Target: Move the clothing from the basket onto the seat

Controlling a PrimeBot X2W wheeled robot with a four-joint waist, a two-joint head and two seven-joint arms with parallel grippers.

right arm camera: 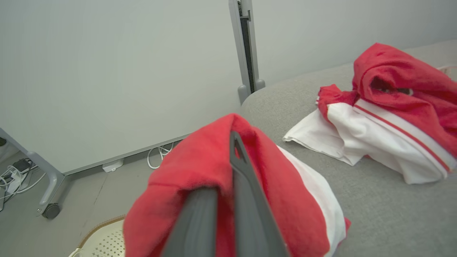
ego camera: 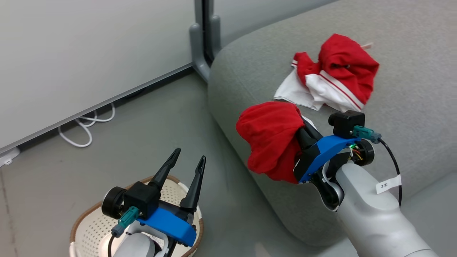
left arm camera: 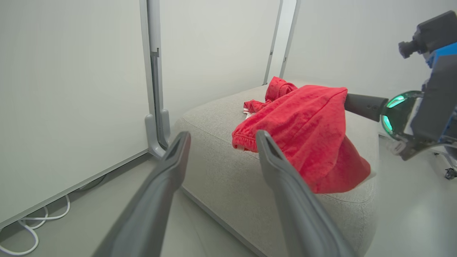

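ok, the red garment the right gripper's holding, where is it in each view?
Head view: held garment at centre, by the front edge of the seat.
Left wrist view: centre-right, in front of the seat.
Right wrist view: bottom centre, pinched in the right gripper.
Shared landmark: the red-and-white garment lying on the seat.

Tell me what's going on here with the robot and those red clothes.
The robot is moving laundry onto the large grey upholstered seat. Its right gripper is shut on a bunched red garment with a white panel, held over the seat's near edge. Another red-and-white garment with striped trim already lies crumpled on it. The left gripper hangs open and empty above the cream perforated plastic basket with a brown rim, on the floor.
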